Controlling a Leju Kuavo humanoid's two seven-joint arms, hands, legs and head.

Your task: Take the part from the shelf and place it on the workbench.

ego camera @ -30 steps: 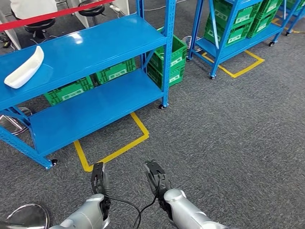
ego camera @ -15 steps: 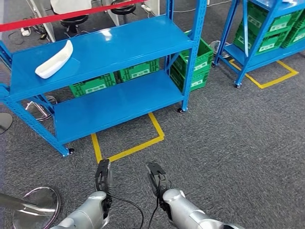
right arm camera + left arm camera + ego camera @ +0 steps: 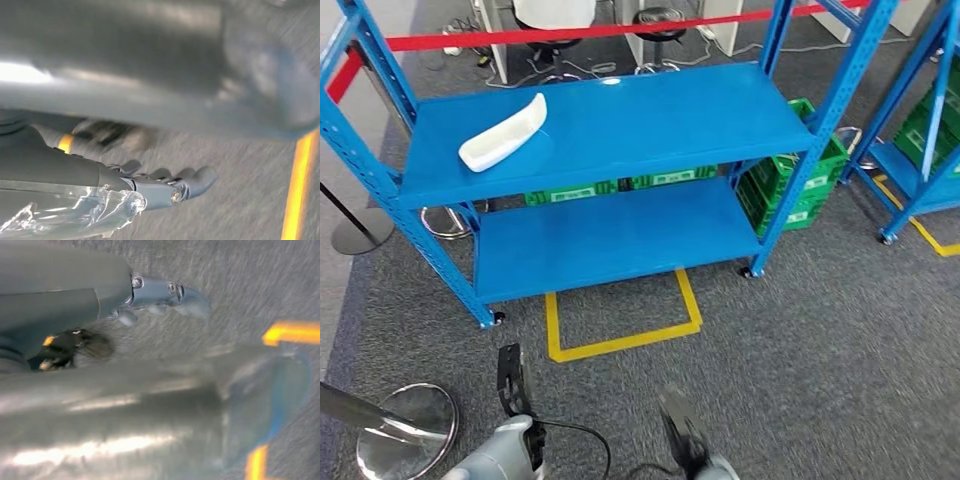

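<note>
Task barely begun: white part (image 3: 503, 133) untouched on blue shelf (image 3: 622, 120), far ahead of both empty robot hands, left (image 3: 512, 380) and right (image 3: 679, 430), fingers extended.

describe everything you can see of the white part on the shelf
The white part is a long, shallow, boat-like shell, smooth and matte, plastic by its look, with a raised rim and one end tapering upward. It lies slantwise on the top level of the blue shelf, towards that level's left end, hollow side up as far as the head view shows. Only the shelf surface touches it. Both robot hands are low over the carpet, far from it.
</note>
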